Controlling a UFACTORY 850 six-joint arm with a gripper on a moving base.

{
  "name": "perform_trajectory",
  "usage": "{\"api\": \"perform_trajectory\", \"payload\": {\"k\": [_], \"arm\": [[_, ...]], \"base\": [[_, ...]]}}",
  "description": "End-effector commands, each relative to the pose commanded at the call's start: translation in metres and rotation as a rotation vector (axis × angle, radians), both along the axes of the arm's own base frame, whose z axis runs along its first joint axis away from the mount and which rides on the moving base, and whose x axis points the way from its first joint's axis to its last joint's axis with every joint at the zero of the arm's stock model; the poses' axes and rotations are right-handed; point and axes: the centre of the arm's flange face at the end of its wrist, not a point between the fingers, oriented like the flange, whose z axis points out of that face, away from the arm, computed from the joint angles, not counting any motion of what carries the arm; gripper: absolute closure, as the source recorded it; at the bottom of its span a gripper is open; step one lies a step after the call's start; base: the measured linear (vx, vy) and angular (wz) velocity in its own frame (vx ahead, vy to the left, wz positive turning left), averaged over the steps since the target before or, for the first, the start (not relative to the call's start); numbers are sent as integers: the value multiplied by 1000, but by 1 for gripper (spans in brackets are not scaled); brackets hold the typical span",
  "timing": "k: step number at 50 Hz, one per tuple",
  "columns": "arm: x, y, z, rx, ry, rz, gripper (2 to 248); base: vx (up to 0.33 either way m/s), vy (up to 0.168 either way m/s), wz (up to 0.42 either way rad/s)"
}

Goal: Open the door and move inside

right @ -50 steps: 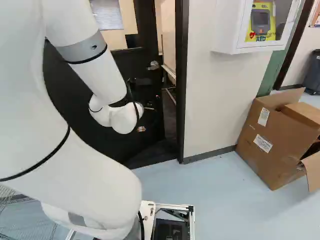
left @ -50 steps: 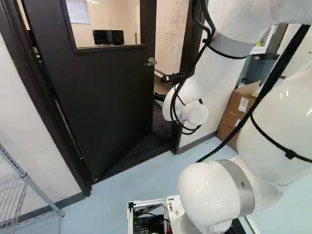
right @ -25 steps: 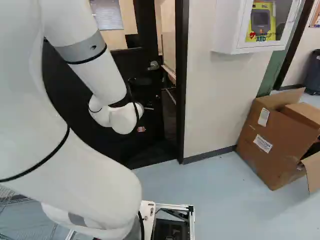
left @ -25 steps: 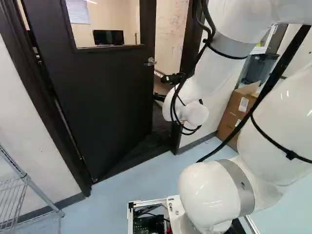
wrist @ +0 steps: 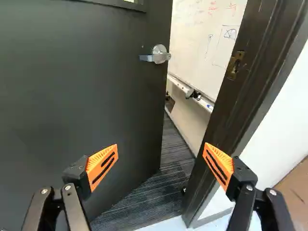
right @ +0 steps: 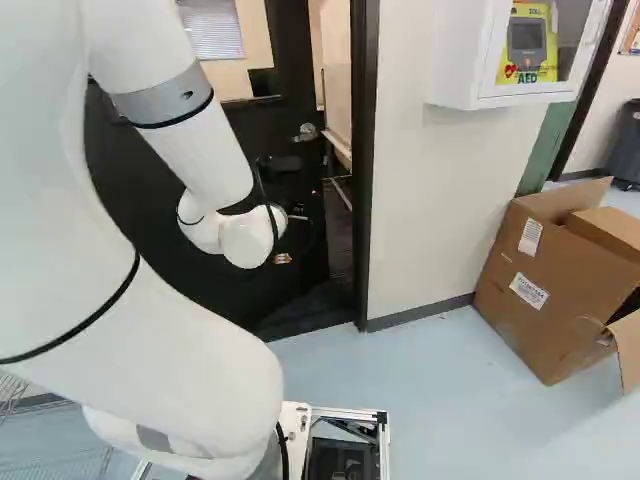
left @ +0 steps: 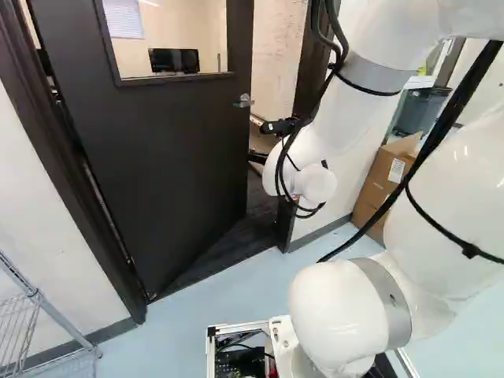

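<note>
Door (wrist: 86, 96) ajar, swung inward; its free edge stands apart from door frame (wrist: 240, 103). Best approach: ease base (left: 240, 361) forward slowly, arm (left: 339, 118) clear of frame, pressing door near free edge, below lever handle (wrist: 155, 55). Hand (wrist: 161, 146) spread, nothing pinched, facing opening. Versus earlier frame: base has moved slightly, scene shifted in both base views; arm pose unchanged. Door swing against frame: cannot tell.

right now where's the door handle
In the wrist view, the door handle sits ahead of the gripper, near the free edge of the door.
</note>
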Motion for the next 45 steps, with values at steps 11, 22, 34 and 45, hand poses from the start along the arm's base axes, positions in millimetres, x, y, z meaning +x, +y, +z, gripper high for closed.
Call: {"api": "perform_trajectory", "payload": {"k": [11, 22, 34, 45], "arm": [[0, 0, 0, 0, 0, 0, 3], [0, 0, 0, 0, 0, 0, 3], [0, 0, 0, 0, 0, 0, 3], [0, 0, 0, 0, 0, 0, 3]], "base": [[119, 84, -16], [124, 88, -10], [107, 111, 100], [109, 115, 62]]}}
